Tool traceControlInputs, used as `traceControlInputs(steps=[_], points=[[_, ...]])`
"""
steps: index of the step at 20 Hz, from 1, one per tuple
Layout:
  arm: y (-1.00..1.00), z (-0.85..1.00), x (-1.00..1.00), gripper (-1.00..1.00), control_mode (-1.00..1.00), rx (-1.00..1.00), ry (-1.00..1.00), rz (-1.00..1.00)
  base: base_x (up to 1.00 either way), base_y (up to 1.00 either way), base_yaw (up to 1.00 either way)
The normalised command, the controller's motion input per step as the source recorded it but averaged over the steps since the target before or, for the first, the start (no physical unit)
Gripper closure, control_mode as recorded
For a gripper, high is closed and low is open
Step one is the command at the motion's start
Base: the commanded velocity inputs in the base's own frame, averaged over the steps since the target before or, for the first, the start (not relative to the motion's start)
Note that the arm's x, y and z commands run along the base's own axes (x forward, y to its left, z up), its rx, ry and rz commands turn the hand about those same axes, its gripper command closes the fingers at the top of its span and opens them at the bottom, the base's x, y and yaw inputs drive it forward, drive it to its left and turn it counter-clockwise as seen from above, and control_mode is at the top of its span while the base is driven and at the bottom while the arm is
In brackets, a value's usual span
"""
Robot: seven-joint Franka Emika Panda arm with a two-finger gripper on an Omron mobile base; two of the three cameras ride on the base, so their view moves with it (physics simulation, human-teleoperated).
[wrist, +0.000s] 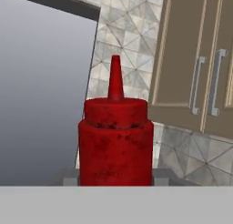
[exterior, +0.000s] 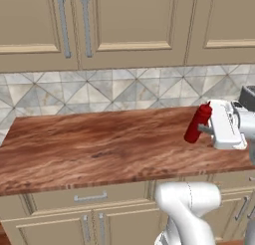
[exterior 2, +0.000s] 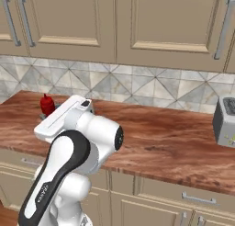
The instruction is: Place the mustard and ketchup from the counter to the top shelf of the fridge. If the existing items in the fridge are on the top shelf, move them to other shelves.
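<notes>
Ketchup, a slim red bottle, tilted above the worktop and pinched at mid-body by the pincer. Likely light, stiff and smooth-walled; the nozzle is too narrow for a hold, so the body is the sound place.

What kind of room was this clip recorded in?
A simulated kitchen, most likely: a wood-grain counter under beige wall cabinets, a triangle-tiled backsplash, and a ketchup bottle gripped in the pincer.
</notes>
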Motion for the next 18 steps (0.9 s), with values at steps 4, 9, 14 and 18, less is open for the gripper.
traceControlInputs(steps=[4,9,14,18], points=[[0.00,0.00,0.00,1.00,1.00,0.00,0.00,0.00,-1.00,-0.76,0.00],[0.00,0.00,0.00,1.00,1.00,0.00,0.00,0.00,-1.00,-0.96,-0.07],[0.00,0.00,0.00,1.00,1.00,0.00,0.00,0.00,-1.00,-0.93,-0.32],[0.00,0.00,0.00,1.00,1.00,0.00,0.00,0.00,-0.97,-0.99,-0.39]])
